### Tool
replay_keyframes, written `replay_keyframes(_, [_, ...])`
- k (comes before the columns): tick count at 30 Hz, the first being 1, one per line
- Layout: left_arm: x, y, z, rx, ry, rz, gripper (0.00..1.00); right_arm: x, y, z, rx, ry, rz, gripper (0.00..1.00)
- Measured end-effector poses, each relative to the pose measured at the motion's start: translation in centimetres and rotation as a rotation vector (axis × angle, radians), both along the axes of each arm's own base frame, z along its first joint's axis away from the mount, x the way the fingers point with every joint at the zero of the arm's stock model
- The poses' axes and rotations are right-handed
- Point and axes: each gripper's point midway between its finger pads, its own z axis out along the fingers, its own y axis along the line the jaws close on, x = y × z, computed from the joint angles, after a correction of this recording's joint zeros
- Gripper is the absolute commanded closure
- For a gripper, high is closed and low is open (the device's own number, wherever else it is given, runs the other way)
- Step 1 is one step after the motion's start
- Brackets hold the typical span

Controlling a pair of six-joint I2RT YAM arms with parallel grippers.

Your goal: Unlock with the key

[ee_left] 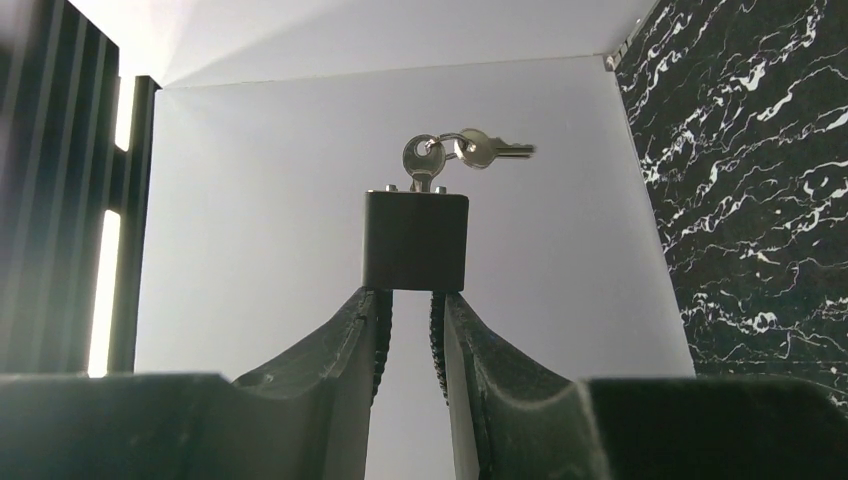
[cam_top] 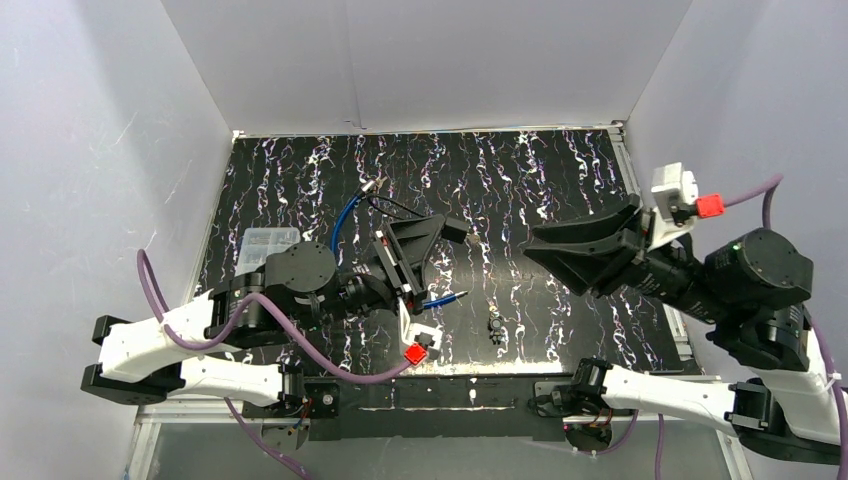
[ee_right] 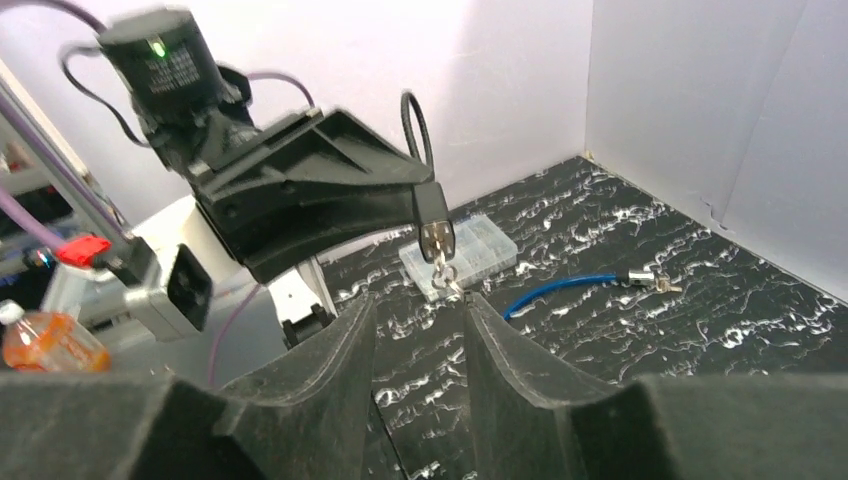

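The right gripper (ee_right: 419,297) holds its jaws half parted and empty, the silver key (ee_right: 438,245) straight ahead just beyond its fingertips, seated in the small black box-shaped padlock (ee_right: 433,208) with its long axis pointing back at them, while the left gripper (ee_left: 410,295) pinches the padlock's opposite end.

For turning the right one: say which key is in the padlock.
The upright key, its blade sunk in the padlock; the other key juts sideways beside it.
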Motion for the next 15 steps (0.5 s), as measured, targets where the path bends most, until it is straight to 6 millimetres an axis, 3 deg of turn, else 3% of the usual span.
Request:
replay_keyframes(9, [0.0, 2.2, 1.1, 0.036, 0.005, 0.021, 0.9, 1.2, 4.7, -4.7, -0.239, -0.023, 0.061, 0.56])
replay_keyframes(15, [-0.2, 3.5, -0.5, 0.137, 0.011, 0.021, 0.93, 0.7, 5.1, -4.9, -0.26, -0.065, 0.107, 0.56])
